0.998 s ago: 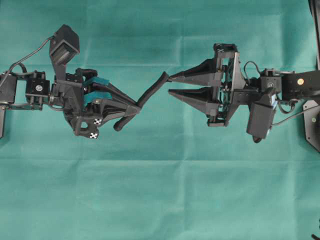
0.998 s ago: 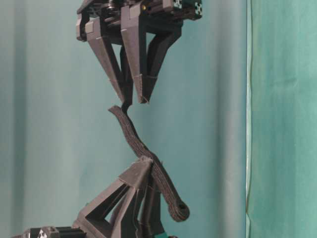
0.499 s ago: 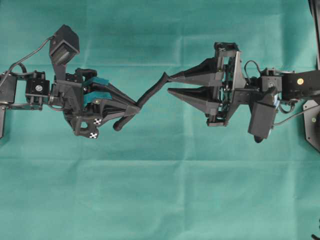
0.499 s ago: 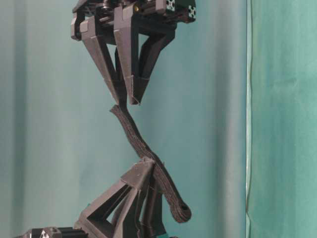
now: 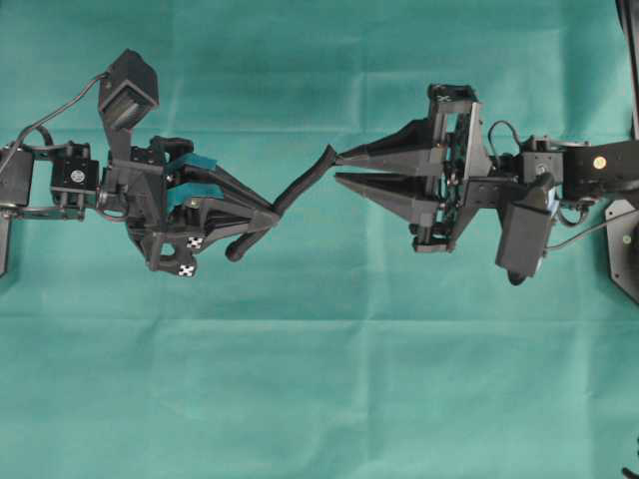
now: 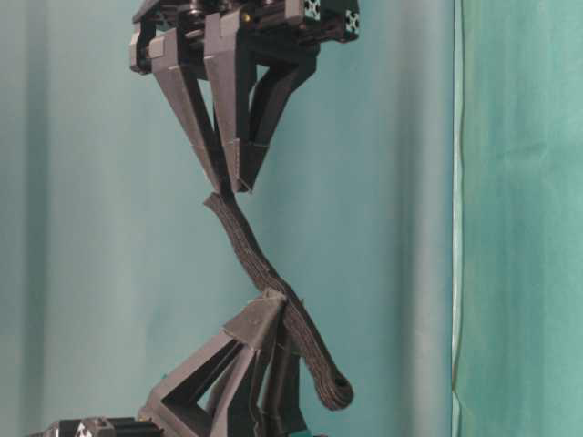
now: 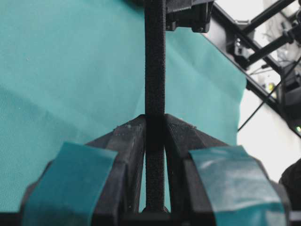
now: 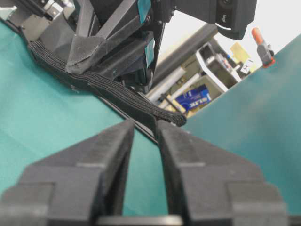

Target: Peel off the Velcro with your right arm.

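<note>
The Velcro (image 5: pixel 300 185) is a slim black strip held in the air between the two arms. My left gripper (image 5: pixel 275 213), with teal patches, is shut on its middle; the left wrist view shows the strip (image 7: pixel 154 56) pinched between the fingertips (image 7: pixel 136 129). The knob end (image 5: pixel 235 252) hangs free behind that grip. My right gripper (image 5: pixel 337 167), all black with pointed fingers, is narrowly open at the strip's free end. In the right wrist view the end of the strip (image 8: pixel 162 115) lies at the gap between the fingertips (image 8: pixel 124 129). The table-level view shows the Velcro (image 6: pixel 260 264) below the right gripper (image 6: pixel 232 182).
A green cloth (image 5: pixel 319 379) covers the table under both arms. A black mount (image 5: pixel 624 249) sits at the right edge. Past the table, the right wrist view shows an orange-handled clamp (image 8: pixel 261 44) and a blue box (image 8: pixel 194 96).
The right gripper's fingers have narrowed around the strip's free end and shifted slightly. The left gripper and the strip have barely moved.
</note>
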### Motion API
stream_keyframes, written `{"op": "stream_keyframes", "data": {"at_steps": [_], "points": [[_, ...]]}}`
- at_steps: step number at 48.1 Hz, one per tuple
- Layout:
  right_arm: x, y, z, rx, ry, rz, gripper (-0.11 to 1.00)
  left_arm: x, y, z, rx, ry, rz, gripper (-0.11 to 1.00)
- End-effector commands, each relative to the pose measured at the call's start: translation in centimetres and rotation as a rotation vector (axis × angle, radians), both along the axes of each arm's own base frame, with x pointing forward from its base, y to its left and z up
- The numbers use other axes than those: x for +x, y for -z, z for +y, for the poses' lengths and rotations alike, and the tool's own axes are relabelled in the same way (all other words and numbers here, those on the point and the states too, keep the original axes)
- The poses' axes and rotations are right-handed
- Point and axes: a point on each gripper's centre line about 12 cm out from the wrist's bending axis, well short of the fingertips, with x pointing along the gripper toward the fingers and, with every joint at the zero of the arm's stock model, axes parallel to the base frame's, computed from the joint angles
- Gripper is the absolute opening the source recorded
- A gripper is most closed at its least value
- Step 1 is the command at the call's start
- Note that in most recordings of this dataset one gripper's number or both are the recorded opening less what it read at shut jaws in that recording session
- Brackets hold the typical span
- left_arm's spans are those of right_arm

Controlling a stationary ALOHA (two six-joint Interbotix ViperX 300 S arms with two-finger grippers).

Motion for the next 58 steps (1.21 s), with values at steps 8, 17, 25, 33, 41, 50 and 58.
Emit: {"op": "stream_keyframes", "data": {"at_steps": [8,17,25,33,41,50,58], "points": [[0.19,-1.02,0.11,-0.001,-0.005,-0.037,-0.08,0.08,-1.00,0.06,0.000,-0.002,-0.035,0.10],[0.22,-1.08,0.11,-0.001,-0.005,-0.038,-0.09,0.05,-0.94,0.06,0.000,-0.002,-0.034,0.10],[0.19,-1.02,0.11,-0.001,-0.005,-0.037,-0.09,-0.02,-0.88,0.06,0.000,-0.002,-0.032,0.10],[0.17,-0.97,0.11,-0.001,-0.005,-0.035,-0.09,-0.02,-0.77,0.06,0.000,-0.002,-0.029,0.10],[0.17,-0.97,0.11,0.001,-0.005,-0.035,-0.09,-0.05,-0.82,0.06,0.000,-0.002,-0.031,0.10],[0.16,-0.86,0.17,0.004,-0.007,-0.032,-0.09,-0.02,-0.88,0.06,0.000,-0.002,-0.032,0.10],[0.32,-0.60,0.42,0.007,-0.015,-0.024,-0.09,-0.02,-0.88,0.05,0.001,-0.001,-0.032,0.10]]}}
